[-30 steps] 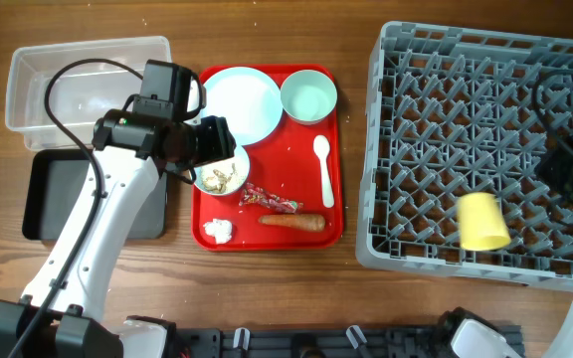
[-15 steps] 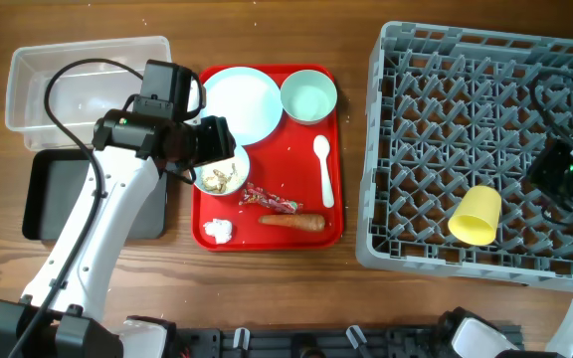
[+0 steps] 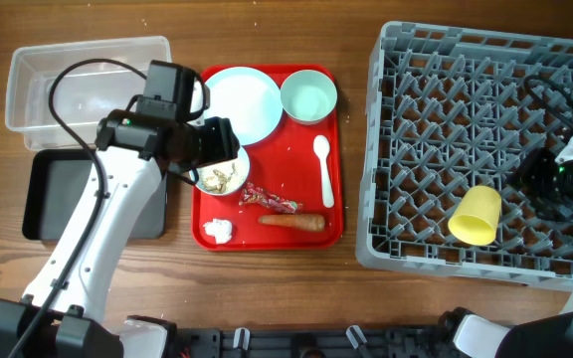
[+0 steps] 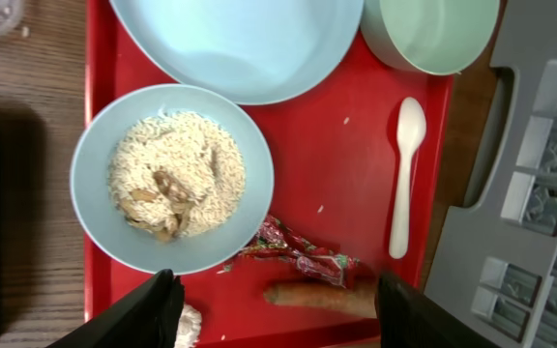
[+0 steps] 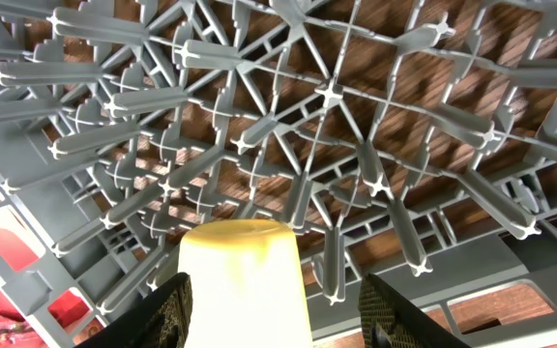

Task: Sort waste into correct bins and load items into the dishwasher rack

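- Overhead, open room: brown wooden counter point(image 3: 267, 288). One bare strip runs between the flat red serving tray point(image 3: 301, 149) and the dishwasher rack point(image 3: 371, 149), another along the near edge.
- Overhead, bins: the clear tub point(image 3: 28, 70) sits far left, its visible floor bare. The black tray point(image 3: 48, 194) lies just nearer, partly under the left arm.
- Overhead, red serving tray:
  - far end: white plate point(image 3: 247, 99) and pale green bowl point(image 3: 308, 96), touching
  - left edge: small bowl point(image 3: 239, 189) holding the food scraps point(image 3: 219, 179)
  - right: spoon point(image 3: 323, 169)
  - near edge: wrapper point(image 3: 272, 201), carrot point(image 3: 291, 222), tissue point(image 3: 218, 231)
- Overhead, pincers: the left pincer point(image 3: 222, 149) hangs over the small bowl's far rim. The right pincer point(image 3: 530, 182) is over the rack, apart from the yellow cup point(image 3: 474, 215).
- Overhead, rack: the yellow cup lies tilted on the pegs near the rack's near wall.
- Left wrist: fingers point(image 4: 158, 309) spread wide above the tray's near end, nothing gripped. The wrapper is just beside the small bowl and the carrot.
- Right wrist: fingers point(image 5: 390, 309) spread. The cup lies between them, with a clear gap on one side.
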Robot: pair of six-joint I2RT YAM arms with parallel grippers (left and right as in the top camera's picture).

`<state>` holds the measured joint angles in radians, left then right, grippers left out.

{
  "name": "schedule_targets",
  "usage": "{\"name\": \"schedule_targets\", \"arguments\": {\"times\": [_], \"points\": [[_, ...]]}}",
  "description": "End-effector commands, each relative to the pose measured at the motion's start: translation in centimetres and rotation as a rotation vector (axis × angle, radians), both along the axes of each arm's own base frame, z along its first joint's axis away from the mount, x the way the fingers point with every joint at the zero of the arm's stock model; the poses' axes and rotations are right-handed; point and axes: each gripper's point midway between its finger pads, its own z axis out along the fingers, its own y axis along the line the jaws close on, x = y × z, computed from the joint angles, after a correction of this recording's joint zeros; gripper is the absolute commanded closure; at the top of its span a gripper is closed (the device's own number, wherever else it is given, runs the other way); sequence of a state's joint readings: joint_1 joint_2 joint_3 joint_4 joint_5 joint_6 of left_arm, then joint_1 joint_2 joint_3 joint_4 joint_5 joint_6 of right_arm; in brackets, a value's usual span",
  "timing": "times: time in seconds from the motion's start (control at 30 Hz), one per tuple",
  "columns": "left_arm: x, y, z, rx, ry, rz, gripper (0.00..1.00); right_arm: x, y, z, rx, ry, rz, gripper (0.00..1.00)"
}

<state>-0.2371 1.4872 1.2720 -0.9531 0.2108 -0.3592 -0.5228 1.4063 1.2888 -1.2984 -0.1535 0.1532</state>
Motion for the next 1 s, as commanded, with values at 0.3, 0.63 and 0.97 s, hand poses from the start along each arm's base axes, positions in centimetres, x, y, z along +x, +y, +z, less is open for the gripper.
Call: {"name": "schedule_targets", "arguments": {"times": [0.3, 0.63, 0.97], "points": [[0.0, -1.3, 0.9, -0.021, -0.035, -0.05, 0.35, -1.5, 3.0, -3.7, 0.137, 0.06, 0.039, 0.29], [0.0, -1.3, 0.9, -0.021, -0.035, -0.05, 0.35, -1.5, 4.0, -5.8, 0.188, 0.044, 0.047, 0.27], [0.0, -1.3, 0.9, -0.021, -0.035, -0.05, 0.35, -1.9, 5.7, -5.3, 0.274, 0.043, 0.088, 0.07]]}}
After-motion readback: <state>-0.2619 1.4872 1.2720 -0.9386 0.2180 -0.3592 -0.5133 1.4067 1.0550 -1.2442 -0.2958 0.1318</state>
